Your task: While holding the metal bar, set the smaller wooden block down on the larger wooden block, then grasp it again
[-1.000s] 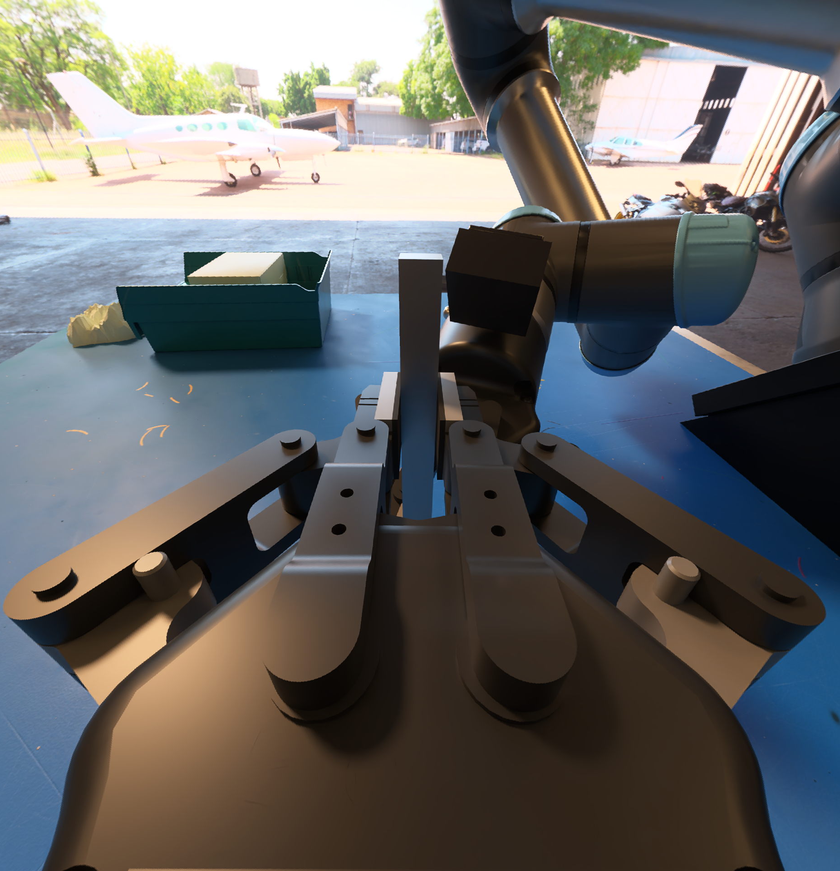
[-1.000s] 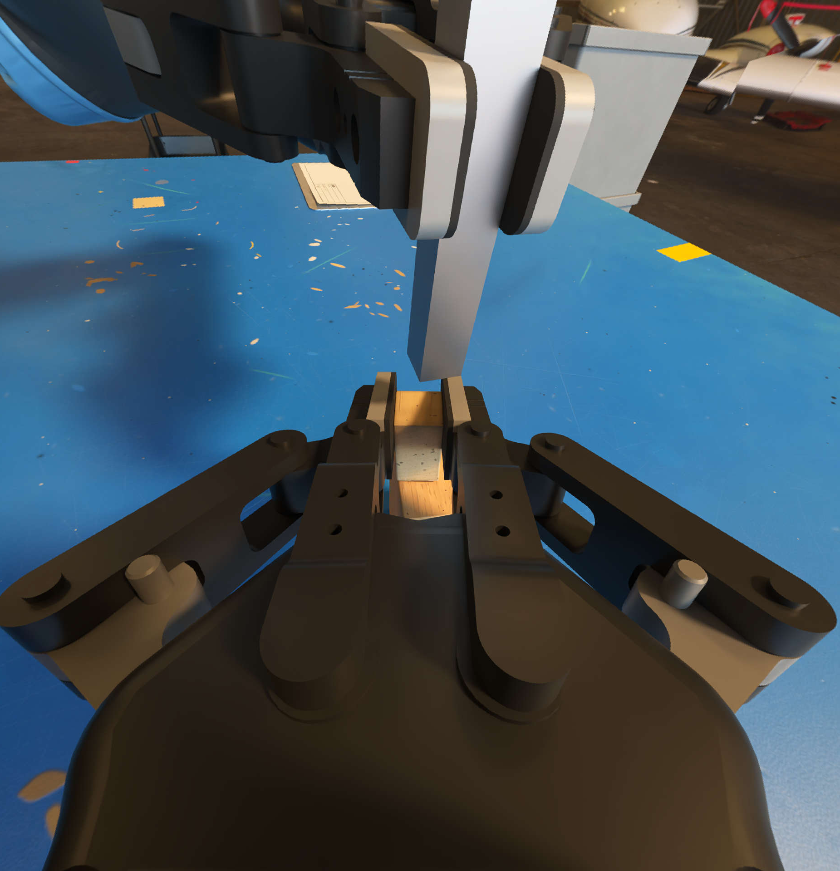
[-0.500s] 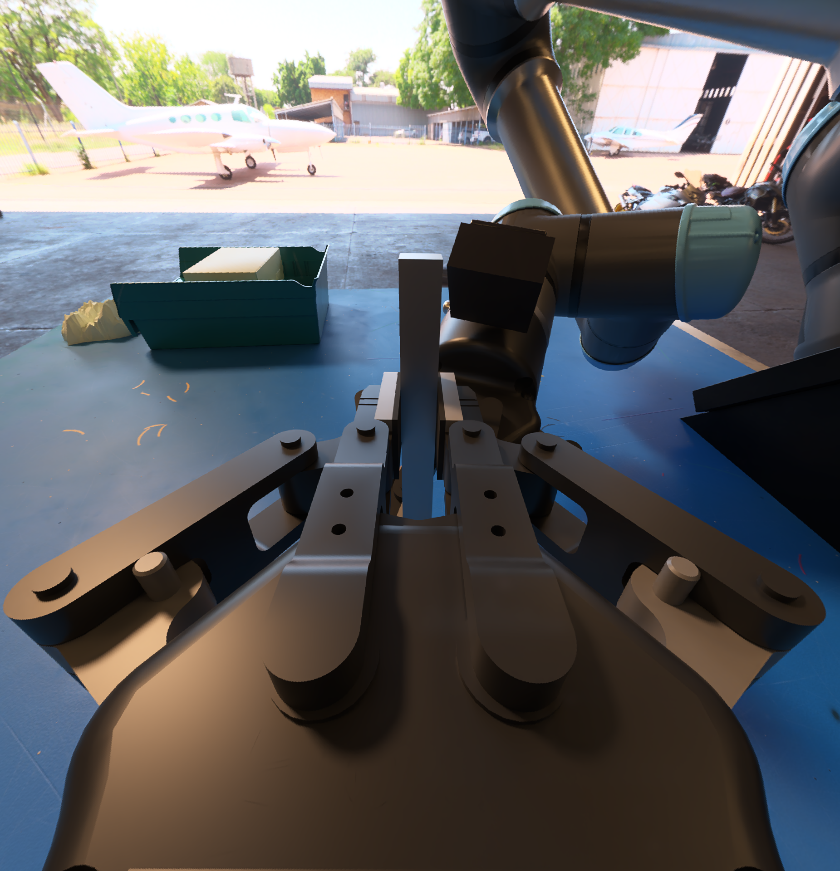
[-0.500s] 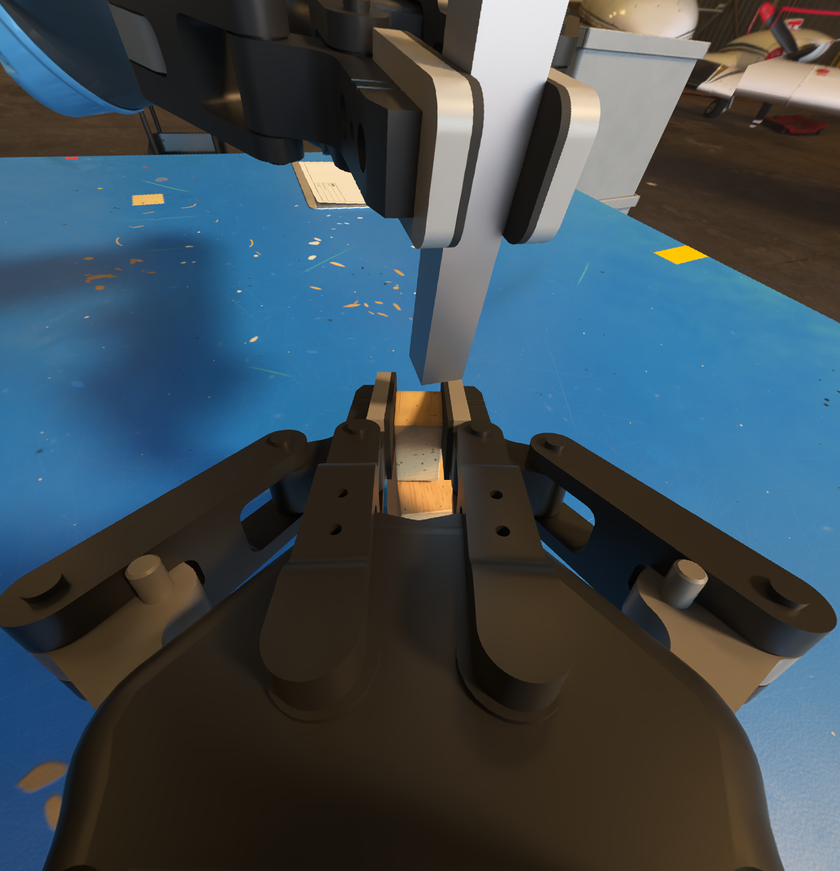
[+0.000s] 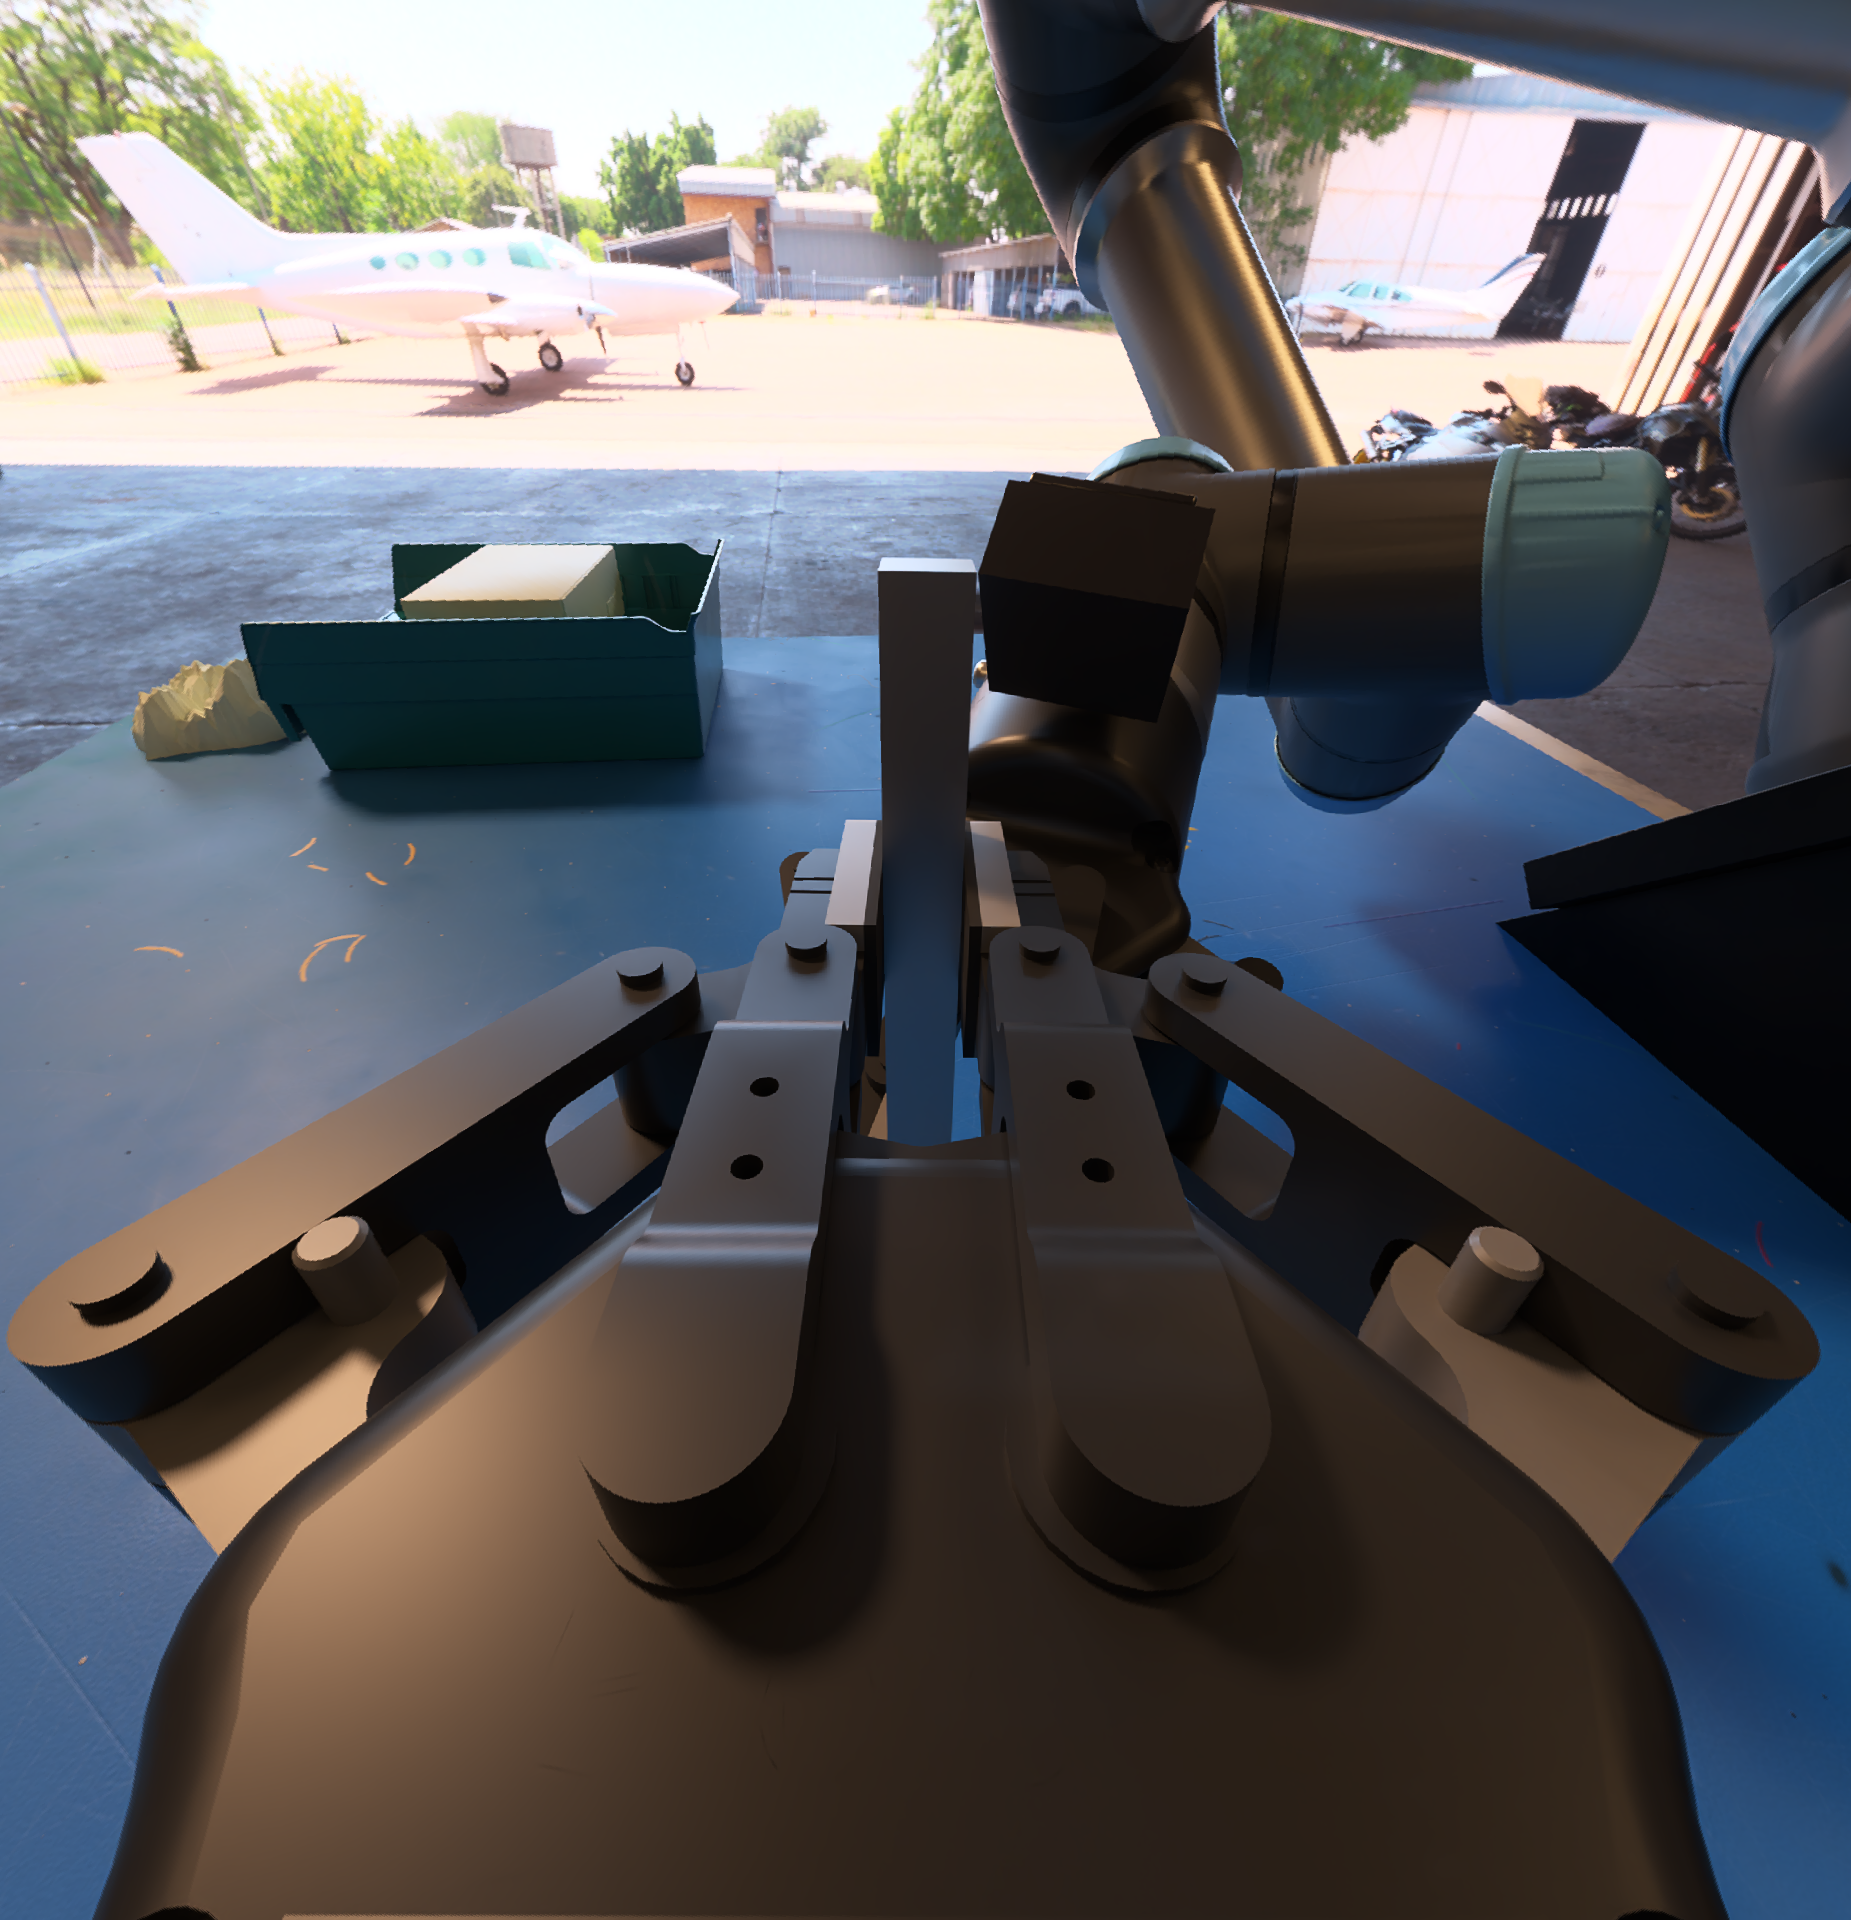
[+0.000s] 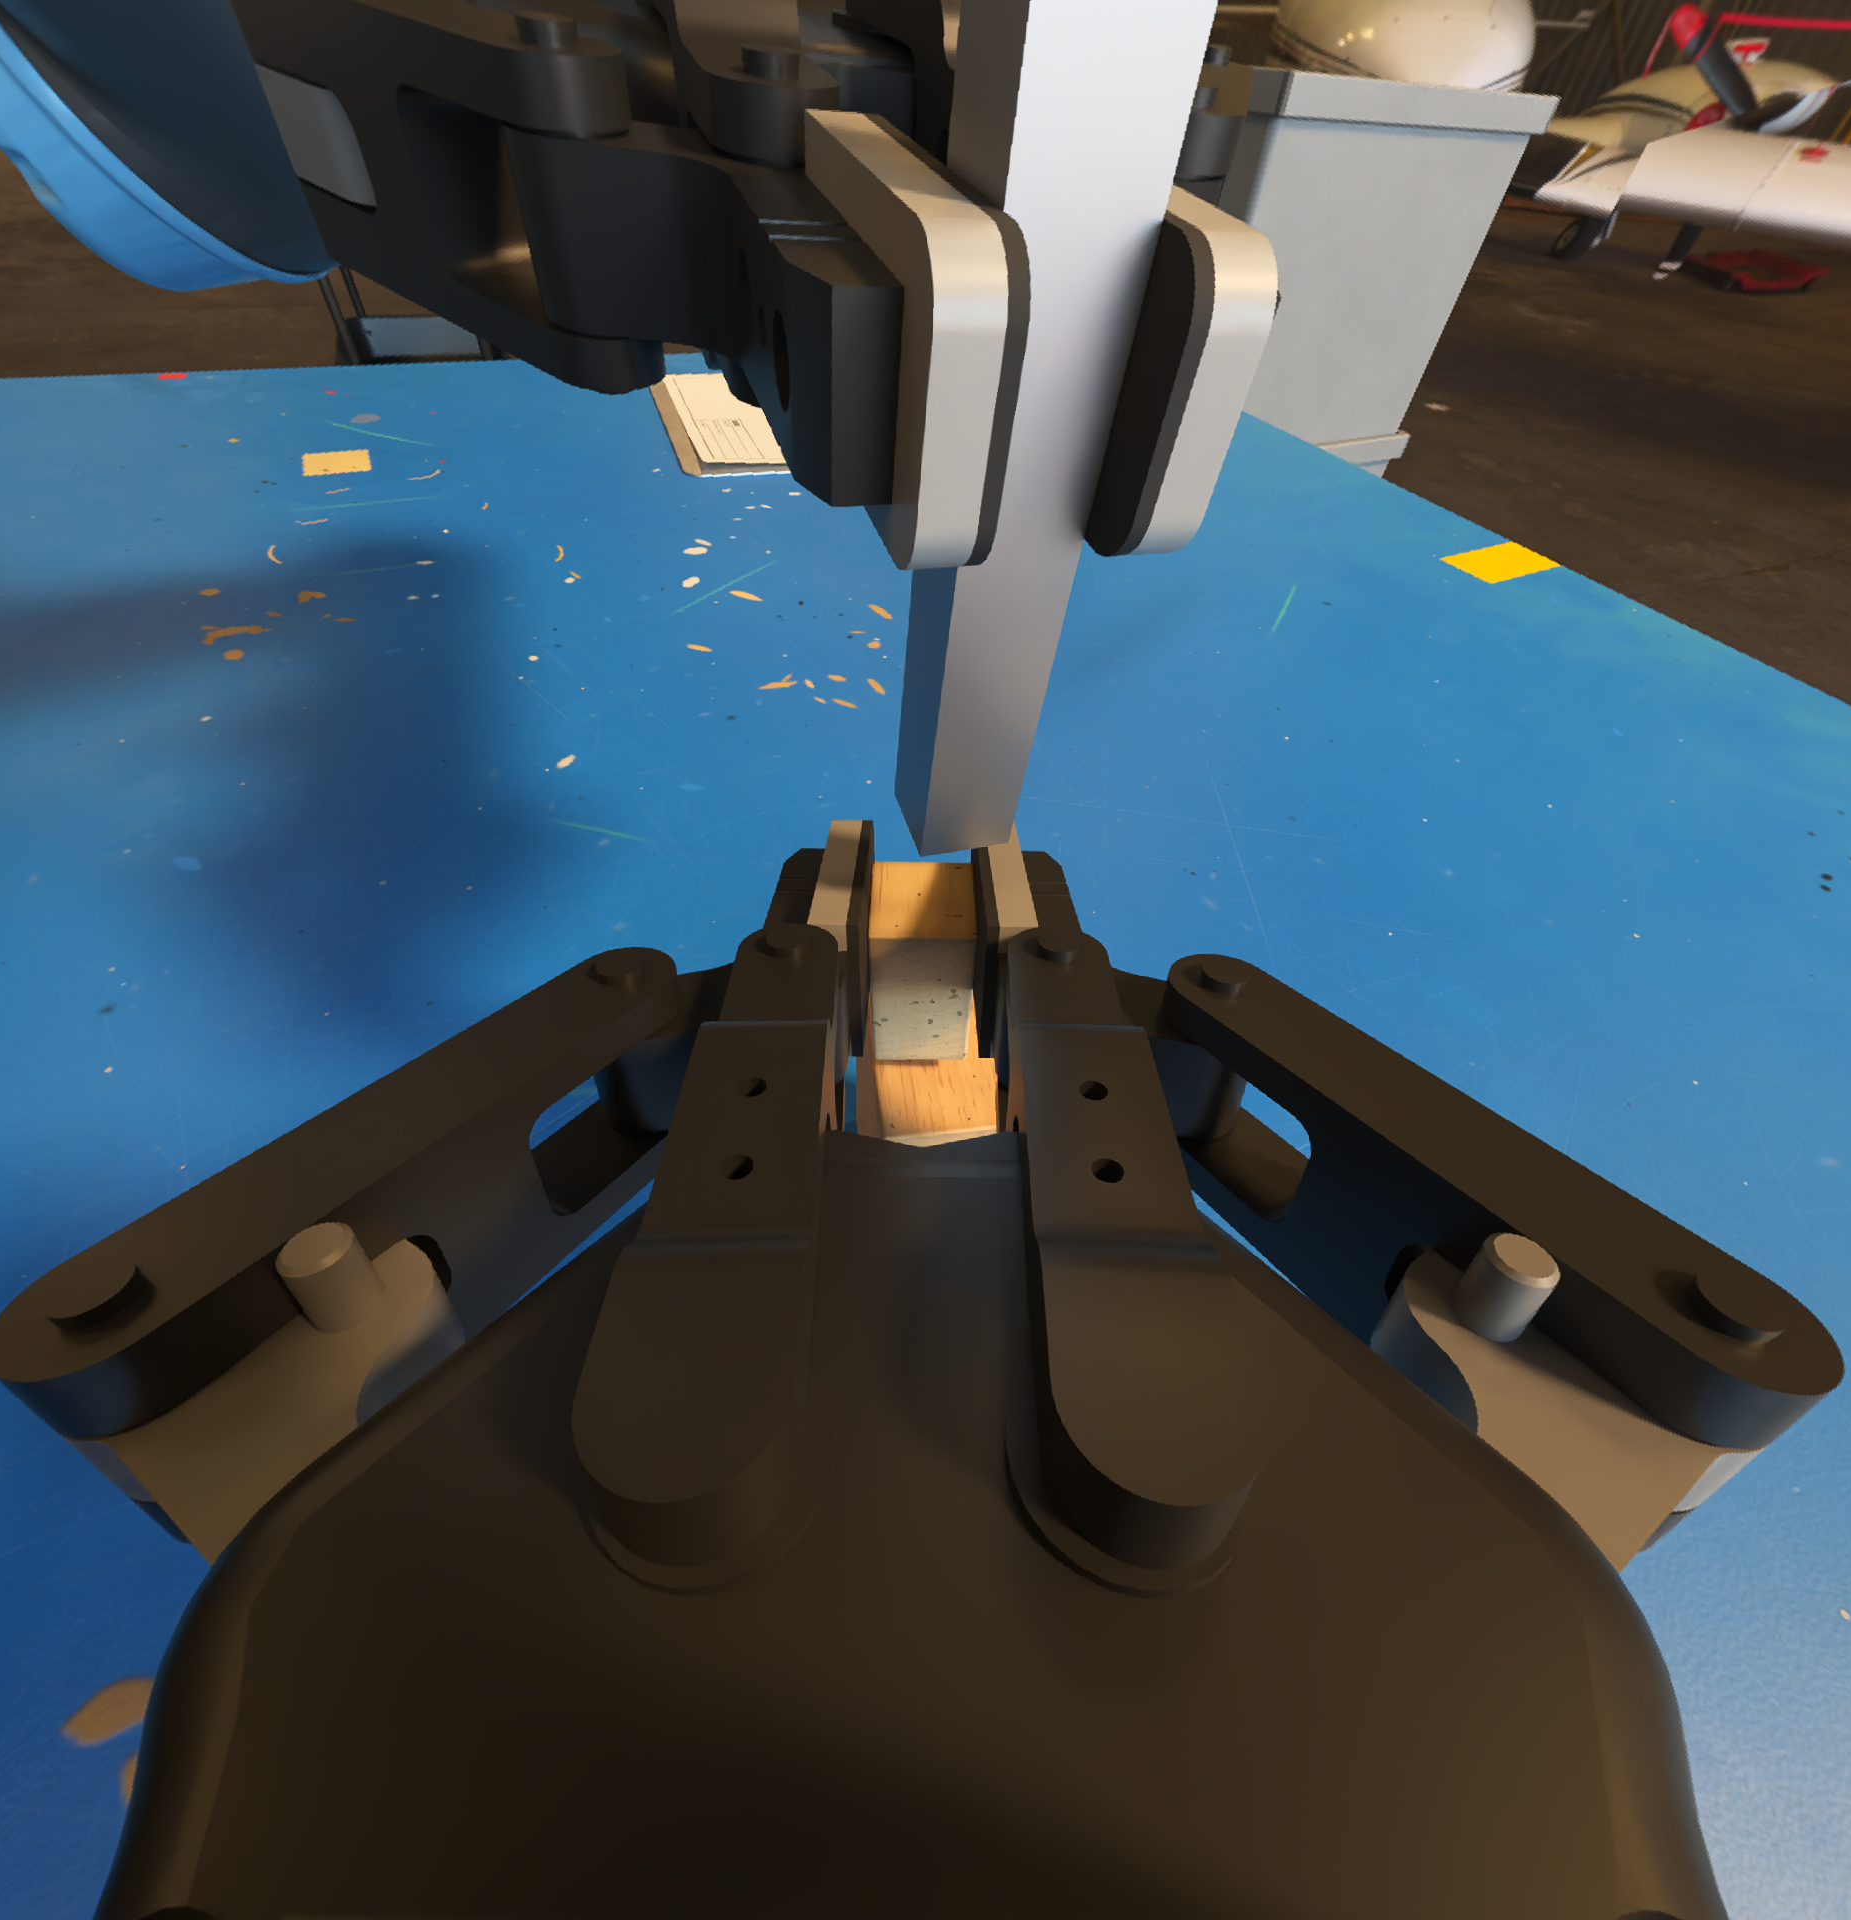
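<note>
The left claw (image 5: 926, 914) is clamping a flat grey metal bar (image 5: 923, 790) between closed fingers, the bar standing upright through the grip.

In the right wrist view that bar's lower end (image 6: 968, 748) is hanging just above the right claw (image 6: 923, 914), whose fingers are pressing narrowly on a pale speckled small wooden block (image 6: 923, 1013). This block is sitting against a larger orange-grained wooden block (image 6: 926, 1101) beneath it, on the blue paint-flecked tabletop (image 6: 1420, 883); whether it is fully resting there is hard to tell.

Risks, as I judge them:
- Opening the right claw could be nudging the small block off the narrow larger one.
- Lifting the right claw could be striking the bar's end close above, twisting it in the left grip.
- Any drift of the left arm could be bringing the bar onto the fingers.
</note>
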### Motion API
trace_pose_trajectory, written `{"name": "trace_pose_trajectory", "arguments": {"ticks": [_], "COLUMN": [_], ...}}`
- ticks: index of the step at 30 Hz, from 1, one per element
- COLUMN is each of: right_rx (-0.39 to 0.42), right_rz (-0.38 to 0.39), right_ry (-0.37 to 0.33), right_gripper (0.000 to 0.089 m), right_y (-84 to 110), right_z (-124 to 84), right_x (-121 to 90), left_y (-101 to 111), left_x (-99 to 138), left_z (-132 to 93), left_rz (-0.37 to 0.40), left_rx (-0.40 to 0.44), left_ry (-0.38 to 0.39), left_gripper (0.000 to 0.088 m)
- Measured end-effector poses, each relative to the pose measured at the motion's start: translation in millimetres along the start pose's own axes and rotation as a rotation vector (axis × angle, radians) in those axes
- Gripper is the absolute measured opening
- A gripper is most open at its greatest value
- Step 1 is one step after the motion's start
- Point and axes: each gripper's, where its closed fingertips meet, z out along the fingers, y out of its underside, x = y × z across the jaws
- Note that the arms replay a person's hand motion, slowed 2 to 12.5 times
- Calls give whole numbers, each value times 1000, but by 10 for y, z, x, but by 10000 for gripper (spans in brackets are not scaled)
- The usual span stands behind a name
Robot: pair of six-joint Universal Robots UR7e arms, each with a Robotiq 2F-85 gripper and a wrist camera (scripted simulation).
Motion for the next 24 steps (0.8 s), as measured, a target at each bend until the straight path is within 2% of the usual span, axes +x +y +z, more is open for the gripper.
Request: {"name": "trace_pose_trajectory", "arguments": {"ticks": [8, 24], "right_rx": [5, 6], "right_rz": [26, 15], "right_ry": [-12, -13], "right_gripper": [166, 166], "right_y": [1, 6], "right_z": [-1, 3], "right_x": [9, 11], "left_y": [1, 3], "left_x": [1, 3], "left_z": [2, -8], "left_rz": [1, -2], "left_rx": [-2, 2], "left_ry": [0, -6], "left_gripper": [121, 121]}}
